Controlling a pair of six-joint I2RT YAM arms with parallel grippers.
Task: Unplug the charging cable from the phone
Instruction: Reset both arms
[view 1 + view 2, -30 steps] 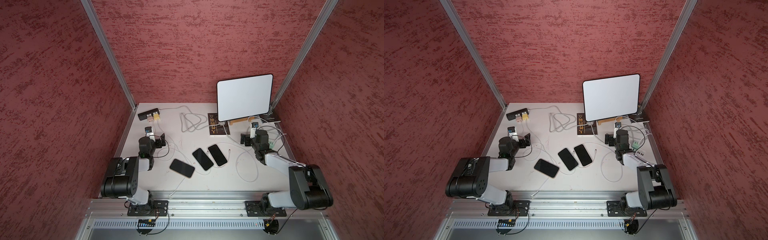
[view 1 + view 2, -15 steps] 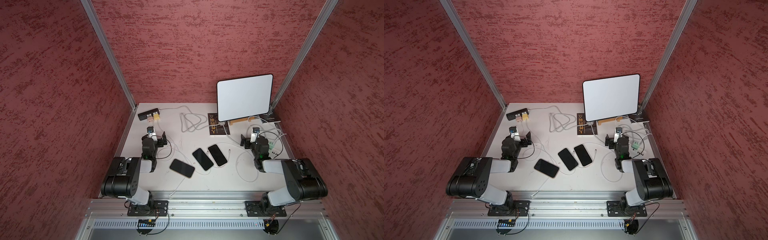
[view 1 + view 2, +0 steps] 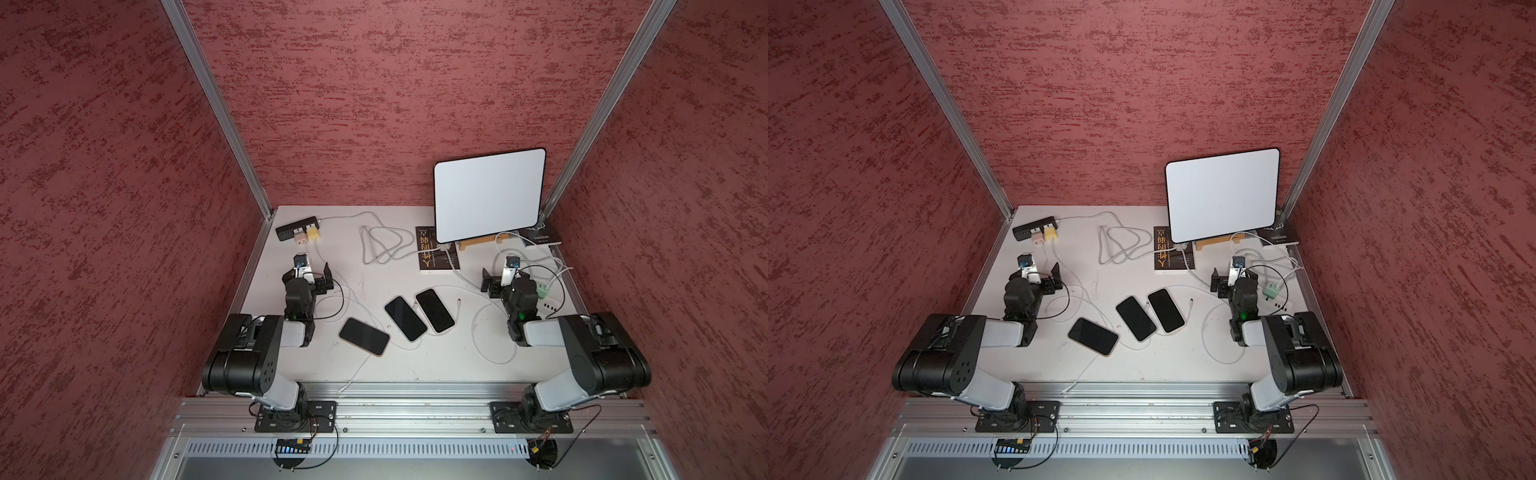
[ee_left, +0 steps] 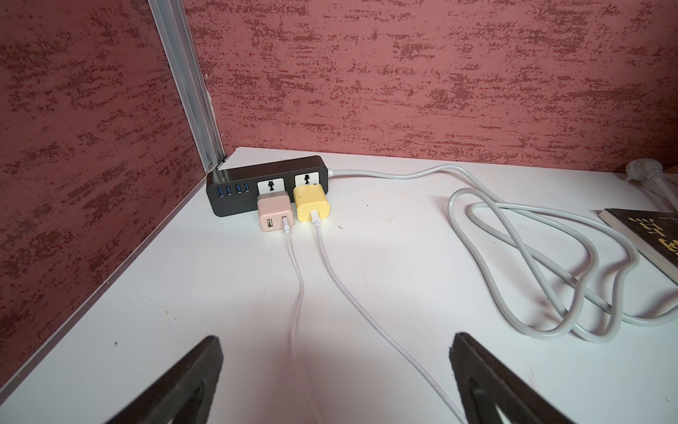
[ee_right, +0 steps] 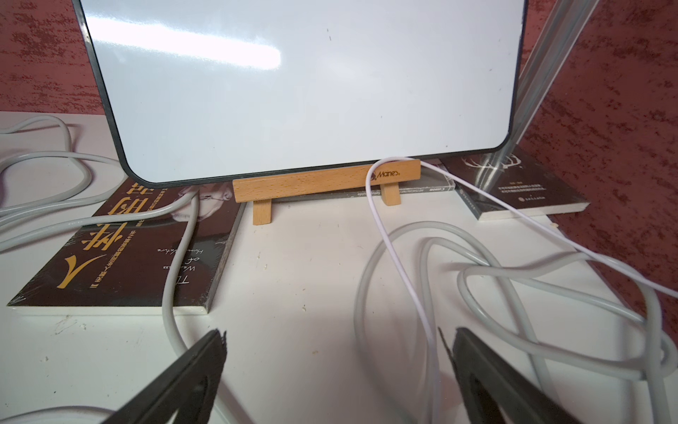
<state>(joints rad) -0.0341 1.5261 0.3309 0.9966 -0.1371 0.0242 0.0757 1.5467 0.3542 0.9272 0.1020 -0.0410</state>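
Note:
Three black phones lie face up mid-table in both top views: left (image 3: 364, 336), middle (image 3: 405, 318), right (image 3: 434, 310). A thin white charging cable (image 3: 354, 373) runs from the left phone's near end to the table's front edge. Another cable end (image 3: 459, 301) lies loose beside the right phone. Which phone holds a plug cannot be told from here. My left gripper (image 3: 309, 273) (image 4: 335, 367) is open at the back left, with two thin charger cables (image 4: 298, 293) lying on the table below its empty fingers. My right gripper (image 3: 505, 282) (image 5: 335, 367) is open at the back right, holding nothing.
A black power strip (image 4: 266, 183) with pink (image 4: 275, 213) and yellow (image 4: 312, 203) chargers sits in the back left corner. A whiteboard (image 5: 293, 84) on a wooden stand (image 5: 323, 181), two books (image 5: 135, 253) (image 5: 513, 183) and looped grey cords (image 5: 513, 279) crowd the back right.
Both arms shifted slightly; the right arm's elbow swung in toward the table. Both grippers stayed open. Phones and cables have not moved.

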